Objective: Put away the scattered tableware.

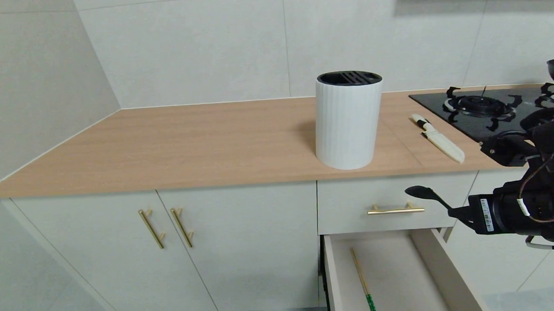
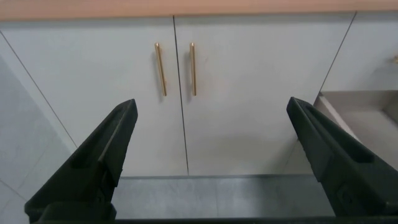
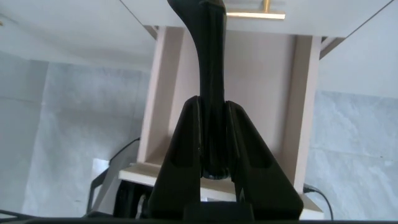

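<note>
Open lower drawer: the pale pull-out drawer [image 1: 434, 265] stands open under the right part of the worktop, nearest to the robot. The right side of its floor is bare.
Chopsticks: a pair of thin wooden chopsticks with green ends [image 1: 363, 282], as far as I can tell, lies along the left side of the drawer, already put away.
Right gripper: the right gripper [image 1: 454, 211] is clamped on the handle of a black plastic spoon [image 1: 423, 193]. Its fingers [image 3: 177, 155] press on both sides of the handle. The spoon is nearly level above the open drawer, with its bowl toward the cabinets.
Step in hand: I judge it is laying the spoon into the drawer. It is best to go down until the spoon is close to the floor, keep it parallel to the side walls over the bare right side, and only then let go. A drop from high could make it bounce.
In the way: the closed upper drawer with a gold bar handle [image 1: 349, 203] is just beyond the spoon's bowl. The right wall of the drawer is near the gripper.
Left gripper: the left gripper [image 2: 211, 109] is spread wide and holds nothing. It is low before two pale cabinet doors with gold handles [image 1: 201, 252], well apart from the drawer.
Container: a white ribbed cylinder with a black slotted top [image 1: 348, 124] stands near the front edge of the wooden worktop [image 1: 187, 145].
Knife: a cream-handled white knife [image 1: 440, 139] lies between the cylinder and the hob, not yet put away.
Hob: a black gas hob [image 1: 480, 109] fills the back right corner.
</note>
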